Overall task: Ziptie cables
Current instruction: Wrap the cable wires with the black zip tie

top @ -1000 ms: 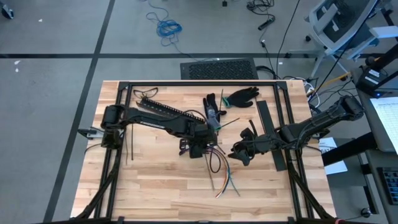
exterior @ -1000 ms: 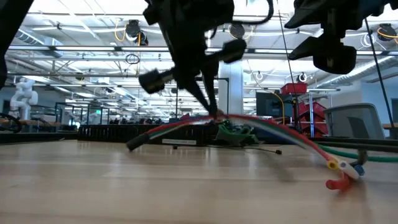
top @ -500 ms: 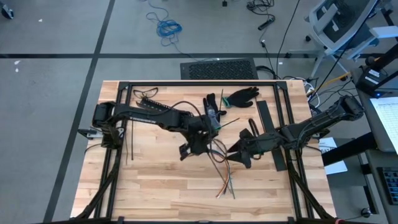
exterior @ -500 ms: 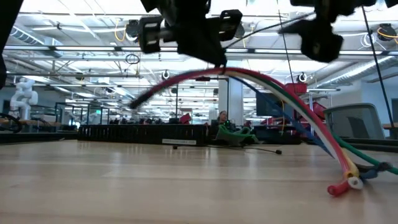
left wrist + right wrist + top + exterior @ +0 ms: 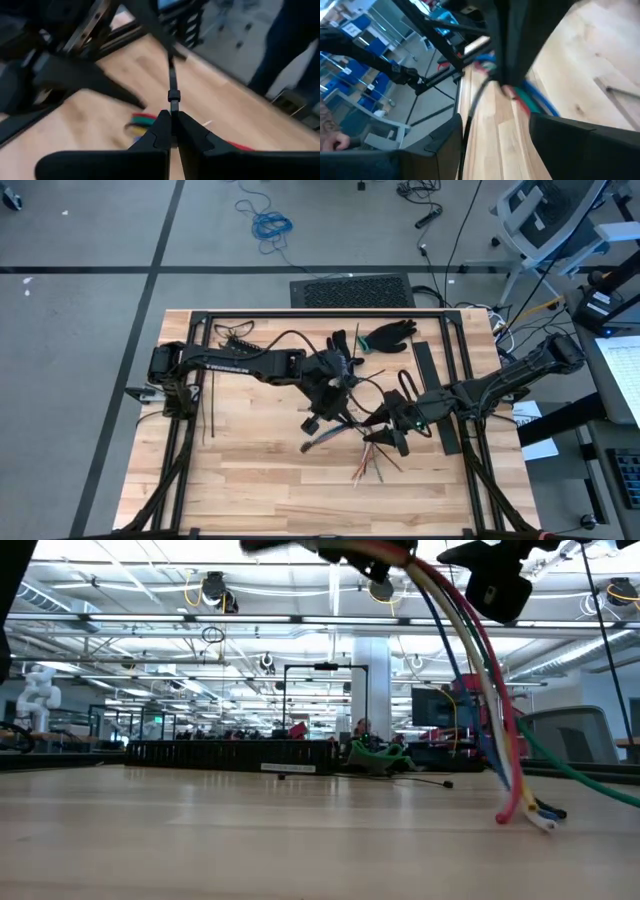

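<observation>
While clenched on a ziptie (image 5: 173, 95) apparently looped round the cables (image 5: 482, 670), hoists them above the middle of the surface (image 5: 250, 480) with the left pincer (image 5: 171, 119), tips hanging just above the wood, presumably for cinching, right pincer (image 5: 388, 430) released just beside, toward the right edge.

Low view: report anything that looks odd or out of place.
The cables are not lying flat: the bundle hangs steeply from above, its tips clear of the table. From overhead, the left gripper is shut on a ziptie around the bundle, with the right gripper close by.
</observation>
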Robot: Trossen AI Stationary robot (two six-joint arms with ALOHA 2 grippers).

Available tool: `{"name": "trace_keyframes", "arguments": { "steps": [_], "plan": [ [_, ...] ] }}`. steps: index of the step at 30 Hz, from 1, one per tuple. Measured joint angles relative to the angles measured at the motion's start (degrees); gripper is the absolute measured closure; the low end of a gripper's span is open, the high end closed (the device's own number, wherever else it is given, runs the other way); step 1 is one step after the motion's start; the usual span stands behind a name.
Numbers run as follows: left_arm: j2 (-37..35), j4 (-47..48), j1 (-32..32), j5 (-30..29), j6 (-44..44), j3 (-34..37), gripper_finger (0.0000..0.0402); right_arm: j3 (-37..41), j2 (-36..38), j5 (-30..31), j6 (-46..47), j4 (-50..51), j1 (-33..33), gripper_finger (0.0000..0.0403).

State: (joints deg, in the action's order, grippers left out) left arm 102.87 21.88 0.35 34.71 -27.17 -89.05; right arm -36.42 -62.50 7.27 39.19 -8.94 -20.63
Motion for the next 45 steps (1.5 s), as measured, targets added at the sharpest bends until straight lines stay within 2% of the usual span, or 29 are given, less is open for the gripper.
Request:
{"name": "trace_keyframes", "arguments": {
  "steps": [3,6,14,18,22,29,32,35,40,42,45],
  "plan": [
    [0.0,0.2,-0.1,4.3,2.8,-1.9,0.0379,0.0,0.0,-0.1,-0.7,-1.0,1.1,0.0188],
    [-1.3,3.8,-0.1,4.7,3.0,-2.8,0.0379,0.0,0.3,-0.1,-1.2,-1.4,1.5,0.0188],
    [-6.5,12.1,1.1,-1.5,-1.4,-3.2,0.0379,0.0,1.0,0.1,-4.3,-1.5,2.7,0.0188],
    [-8.2,13.7,1.2,-2.0,-1.7,-3.1,0.0379,0.0,1.0,1.3,-7.3,-0.4,4.5,0.0188],
    [-9.6,17.3,0.8,-1.9,-1.8,-3.1,0.0379,0.0,1.0,9.6,-11.0,3.2,7.1,0.0188],
    [-11.1,28.1,-0.2,-1.5,-1.9,-3.1,0.0379,0.0,1.1,32.0,-19.9,3.0,13.4,0.0188],
    [-11.8,30.2,-0.7,-1.5,-2.3,-3.0,0.0379,-0.7,1.1,36.4,-22.4,3.0,16.6,0.0188],
    [-12.8,27.4,-1.3,-1.1,-2.3,-3.0,0.0379,-1.7,1.1,34.5,-20.4,3.2,19.3,0.0188],
    [-13.6,22.1,-1.3,1.5,-1.8,-3.1,0.0379,-2.8,1.1,14.4,-13.4,3.3,21.8,0.0188],
    [-13.7,22.5,-1.3,-0.6,-1.9,-3.1,0.038,-2.9,1.1,9.0,-12.0,5.5,21.8,0.0188],
    [-13.7,25.2,-1.3,-7.8,-3.6,-3.0,0.038,-2.9,1.1,7.2,-9.0,13.2,20.7,0.0188]
  ]
}}
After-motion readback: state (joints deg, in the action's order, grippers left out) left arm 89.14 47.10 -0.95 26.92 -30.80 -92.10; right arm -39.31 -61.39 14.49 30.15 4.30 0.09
